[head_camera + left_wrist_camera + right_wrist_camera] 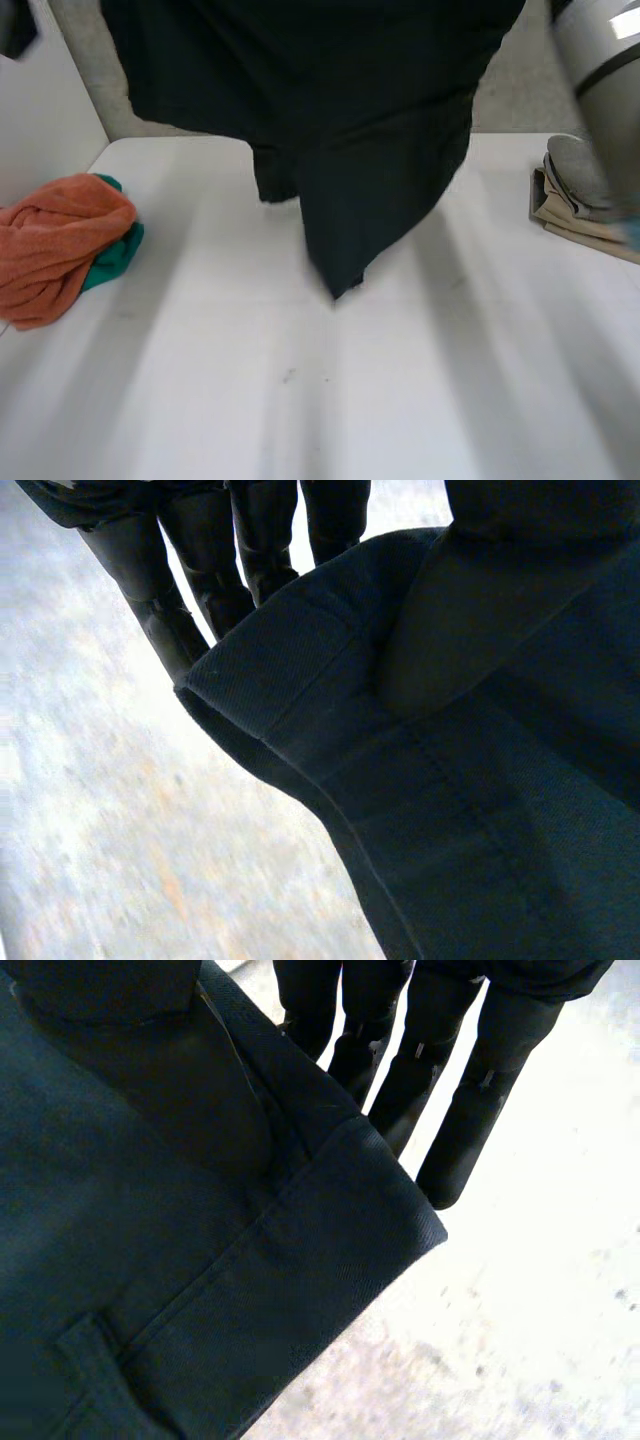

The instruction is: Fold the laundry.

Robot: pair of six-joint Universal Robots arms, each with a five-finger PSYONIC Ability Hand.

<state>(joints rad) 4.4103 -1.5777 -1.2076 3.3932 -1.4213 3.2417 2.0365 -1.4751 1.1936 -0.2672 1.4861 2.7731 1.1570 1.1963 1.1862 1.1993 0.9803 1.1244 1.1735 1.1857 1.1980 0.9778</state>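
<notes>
**Operator:** Where is the laundry?

**Spotter:** You have the dark garment [370, 150] lifted over the far half of the white table [400, 400]. Its lowest tip hangs toward the table's middle. I cannot tell whether it touches.

**Operator:** And my hands?

**Spotter:** Your left hand [205, 550] has its fingers straight behind a stitched corner of the garment's band. The thumb presses the cloth against them, so it is pinched. Your right hand [485, 1090] pinches another corner of the band the same way, thumb on top and straight fingers behind. A small sewn loop [95, 1370] sits on the cloth near that corner.

**Operator:** Anything else?

**Spotter:** An orange towel [55, 245] lies bunched at the table's left edge, touching a green cloth [115, 255]. A folded beige cloth [575, 225] lies at the right edge, beside your grey right arm [600, 70].
</notes>
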